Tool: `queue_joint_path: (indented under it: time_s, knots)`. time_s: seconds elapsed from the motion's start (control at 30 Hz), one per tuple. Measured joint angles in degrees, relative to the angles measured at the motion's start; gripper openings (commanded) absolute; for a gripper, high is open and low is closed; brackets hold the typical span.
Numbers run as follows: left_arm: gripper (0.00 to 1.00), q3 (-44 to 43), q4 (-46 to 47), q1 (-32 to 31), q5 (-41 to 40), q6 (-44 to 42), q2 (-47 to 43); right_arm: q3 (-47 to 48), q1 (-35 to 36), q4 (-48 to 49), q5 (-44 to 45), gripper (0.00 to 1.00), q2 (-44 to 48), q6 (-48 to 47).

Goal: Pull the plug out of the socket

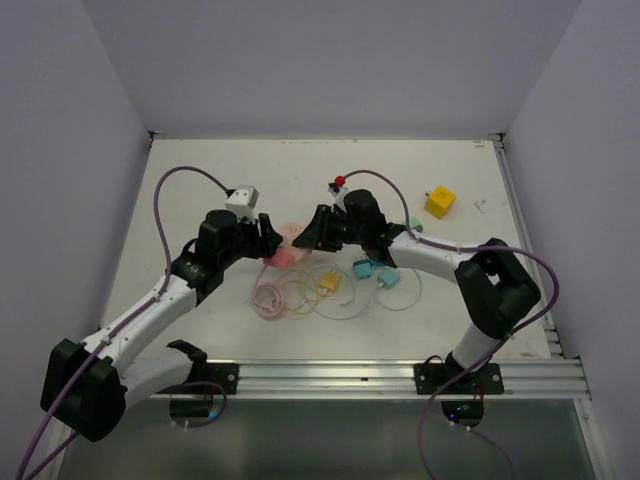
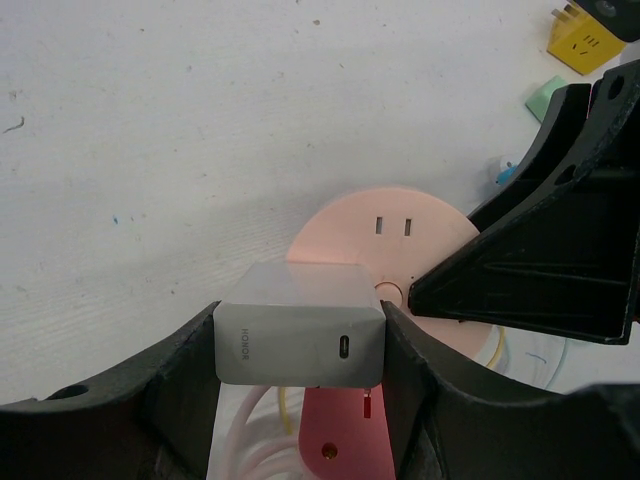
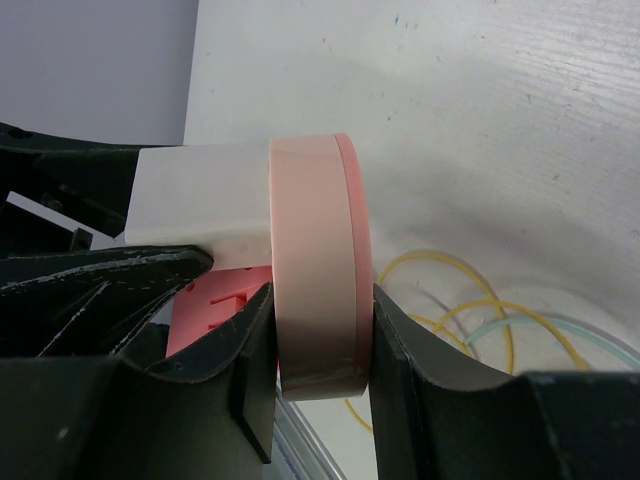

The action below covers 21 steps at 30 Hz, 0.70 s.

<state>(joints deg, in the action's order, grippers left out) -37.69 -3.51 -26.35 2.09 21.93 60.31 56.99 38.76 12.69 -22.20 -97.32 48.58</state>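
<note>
Pinches the plug [image 2: 300, 325] between the matte black fingers [image 2: 170, 410] of the left end effector [image 2: 300, 345], pressed flat against its two short sides. Shows a smooth, pale grey block with rounded corners, a faint brand word and a small oval port on the near face.

Clamps the socket [image 3: 312, 230] edgewise in the right end effector [image 3: 320, 310], with one black finger on each flat face. Reads as a thick round disc of salmon-pink plastic with a satin sheen and a slightly darker band along one rim. Carries two narrow slots and a small round button on its face, seen from the left wrist.

Finds plug and socket joined, block butted flush against disc, midway between the two arms in the top view.

Passes, further out, a flat red-pink plastic piece [image 2: 335, 445] below the plug, then loose loops of pale pink cable [image 1: 268, 297] and thin yellow cable [image 3: 470, 290]. Adds two small teal blocks [image 1: 372, 272] just beside the loops and a yellow cube [image 1: 439, 202] well apart towards the right. Rests all on a white desk [image 1: 250, 170], matte, faintly grained and scuffed.
</note>
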Motion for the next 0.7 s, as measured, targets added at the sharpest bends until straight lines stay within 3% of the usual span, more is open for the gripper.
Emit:
queue_joint_path:
  time_s: [0.63, 0.7]
  knots:
    - [0.0, 1.29, -2.89, -0.31, -1.44, 0.24, -9.79, 0.2, 1.09, -2.29, 1.51, 0.0, 3.74, -0.39]
    - [0.0, 0.68, -2.95, -0.33, -2.32, 1.14, -11.41, 0.02, 0.74, -5.27, 6.64, 0.0, 3.63, -1.6]
